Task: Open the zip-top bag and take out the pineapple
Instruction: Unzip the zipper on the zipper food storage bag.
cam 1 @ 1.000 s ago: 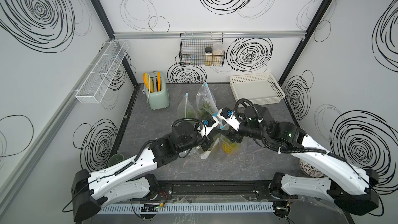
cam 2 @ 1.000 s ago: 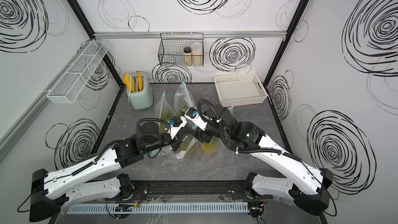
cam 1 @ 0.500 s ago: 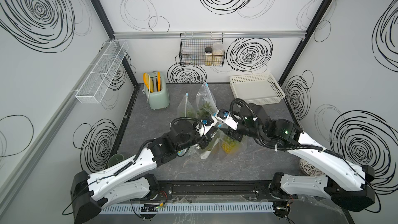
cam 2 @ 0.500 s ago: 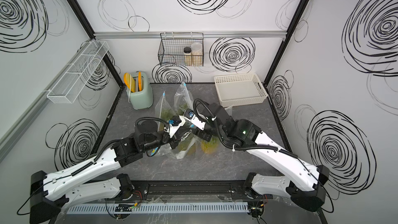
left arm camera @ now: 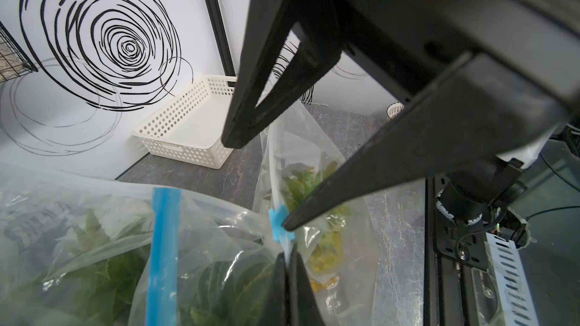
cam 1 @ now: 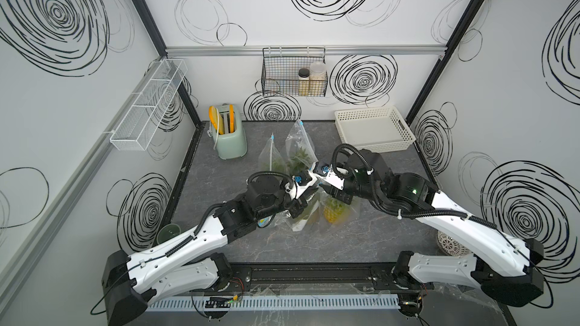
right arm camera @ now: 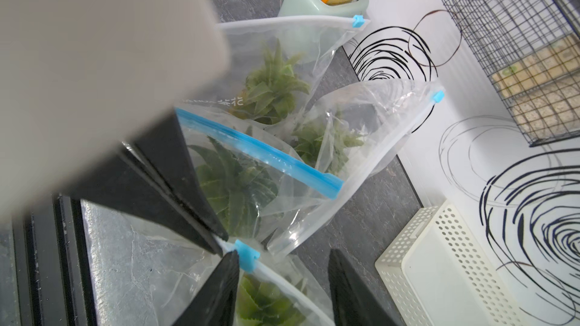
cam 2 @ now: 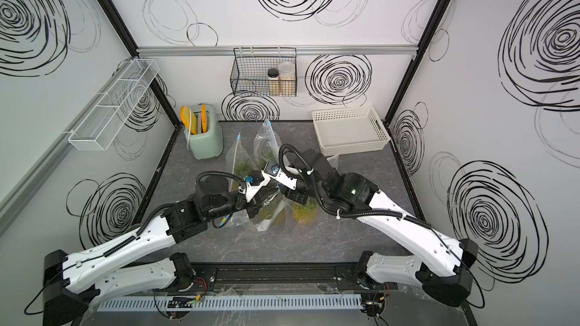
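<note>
A clear zip-top bag (cam 1: 343, 214) stands mid-table with the pineapple (cam 1: 333, 213) inside, its yellow body also visible in a top view (cam 2: 303, 213). My left gripper (left arm camera: 288, 255) is shut on the end of this bag's zip strip, just beside the blue slider (left arm camera: 278, 224). My right gripper (right arm camera: 282, 280) is open and straddles that slider (right arm camera: 248, 258); one finger (right arm camera: 219, 290) touches it, the other (right arm camera: 348, 293) stands well apart. The pineapple's green crown (right arm camera: 266, 307) shows below the strip. Both grippers meet above the bag in both top views.
Three more bags of pineapples crowd behind: one with a broad blue strip (right arm camera: 260, 153) and two upright ones (cam 1: 272, 158) (cam 1: 299, 147). A green toaster (cam 1: 230, 139) stands back left, a white basket (cam 1: 373, 133) back right, a cup (cam 1: 168, 235) front left.
The right gripper has moved in toward the left gripper and its jaws have narrowed around the blue slider. The left gripper has kept its hold on the zip strip.
</note>
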Robot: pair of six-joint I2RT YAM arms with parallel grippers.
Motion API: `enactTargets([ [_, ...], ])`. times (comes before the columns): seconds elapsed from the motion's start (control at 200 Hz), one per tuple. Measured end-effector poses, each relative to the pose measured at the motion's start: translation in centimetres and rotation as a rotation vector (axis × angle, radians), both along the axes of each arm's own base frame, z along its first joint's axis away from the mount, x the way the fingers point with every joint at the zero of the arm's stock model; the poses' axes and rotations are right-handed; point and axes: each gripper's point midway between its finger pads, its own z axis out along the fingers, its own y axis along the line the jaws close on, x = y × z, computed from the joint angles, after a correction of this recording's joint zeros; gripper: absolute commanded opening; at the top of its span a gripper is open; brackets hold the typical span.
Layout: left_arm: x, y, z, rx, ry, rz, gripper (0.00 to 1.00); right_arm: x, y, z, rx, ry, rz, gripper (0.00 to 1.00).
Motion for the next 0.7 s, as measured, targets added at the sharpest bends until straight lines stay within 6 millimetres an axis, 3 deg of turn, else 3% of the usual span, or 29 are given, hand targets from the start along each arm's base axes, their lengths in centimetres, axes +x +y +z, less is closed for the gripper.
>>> enactTargets([
  [0.325,0.4,1.1,0.4,-0.073,-0.043,-0.042,0.00,-1.3,0.8,-0.3,0.002,0.022,0.126,0.44],
  [0.7,0.0,1.1,1.1,-0.116,-0.056,-0.108,0.00,-1.2,0.7,-0.7,0.000,0.025,0.174,0.44],
])
